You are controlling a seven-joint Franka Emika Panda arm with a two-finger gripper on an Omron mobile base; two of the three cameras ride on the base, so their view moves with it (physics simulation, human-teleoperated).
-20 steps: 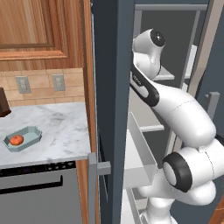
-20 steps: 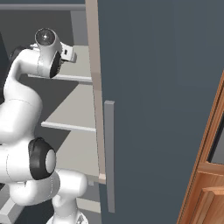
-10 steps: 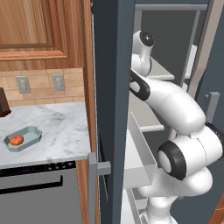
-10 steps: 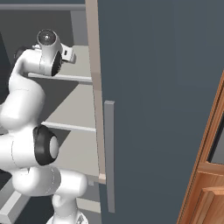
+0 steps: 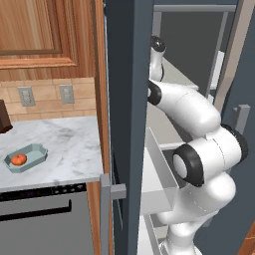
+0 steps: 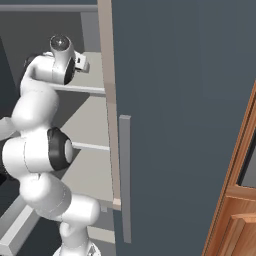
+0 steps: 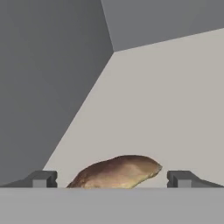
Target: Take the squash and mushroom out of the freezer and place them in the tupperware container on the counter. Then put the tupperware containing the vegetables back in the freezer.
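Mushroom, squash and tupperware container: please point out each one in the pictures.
mushroom (image 7: 118, 172): hand view, middle of its brown cap.
squash (image 5: 19, 159): left base view, centre of its orange-red body.
tupperware container (image 5: 39, 151): left base view, pale teal rim at its right end.

A kitchen: marble counter (image 5: 64, 144), wooden wall cabinets (image 5: 45, 35), wall outlets (image 5: 66, 93), and a tall freezer (image 5: 127, 99).

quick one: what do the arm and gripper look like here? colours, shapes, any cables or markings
The arm is glossy white with rounded, bulbous links and black rings and caps at the joints. No loose cables or markings are visible. The gripper has two small dark grey, blocky finger tips with squared ends.
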